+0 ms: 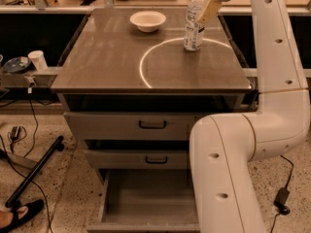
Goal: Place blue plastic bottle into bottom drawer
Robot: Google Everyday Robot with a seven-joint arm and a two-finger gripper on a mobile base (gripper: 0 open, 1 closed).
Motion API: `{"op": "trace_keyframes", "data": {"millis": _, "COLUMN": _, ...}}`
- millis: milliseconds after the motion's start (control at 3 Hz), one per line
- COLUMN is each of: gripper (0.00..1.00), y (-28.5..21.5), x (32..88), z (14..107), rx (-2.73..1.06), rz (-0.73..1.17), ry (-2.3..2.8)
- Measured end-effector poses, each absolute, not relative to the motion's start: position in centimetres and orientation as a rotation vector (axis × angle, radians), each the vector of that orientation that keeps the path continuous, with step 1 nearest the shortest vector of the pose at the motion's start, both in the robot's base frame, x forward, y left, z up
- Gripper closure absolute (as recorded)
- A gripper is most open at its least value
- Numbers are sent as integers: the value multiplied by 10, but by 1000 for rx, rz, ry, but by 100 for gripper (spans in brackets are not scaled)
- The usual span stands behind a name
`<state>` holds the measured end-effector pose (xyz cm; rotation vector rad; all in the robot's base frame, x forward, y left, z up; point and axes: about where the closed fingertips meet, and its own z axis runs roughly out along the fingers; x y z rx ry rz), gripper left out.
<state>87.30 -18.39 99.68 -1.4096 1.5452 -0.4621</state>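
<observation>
The blue plastic bottle [194, 23] is clear with a white cap and a pale printed label. It stands upright on the grey cabinet top [107, 57], at the back right, on a bright ring of light. My gripper [206, 11] reaches down from the top right and sits against the bottle's upper right side, near its neck. The bottom drawer [146, 198] is pulled open at the foot of the cabinet, and its grey interior holds nothing. My white arm covers the drawer's right side.
A white bowl [147, 20] sits at the back middle of the cabinet top. The two upper drawers [152, 125] with dark handles are slightly open. A paper cup [37, 59] stands on a shelf at left. A black pole [34, 171] and cables lie on the floor at left.
</observation>
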Motion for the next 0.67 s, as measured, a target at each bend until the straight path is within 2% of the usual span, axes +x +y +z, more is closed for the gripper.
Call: {"op": "trace_keyframes", "data": {"millis": 667, "gripper": 0, "y": -185, "x": 875, "z": 994, "rx": -1397, "rz": -460, "ry": 1555}}
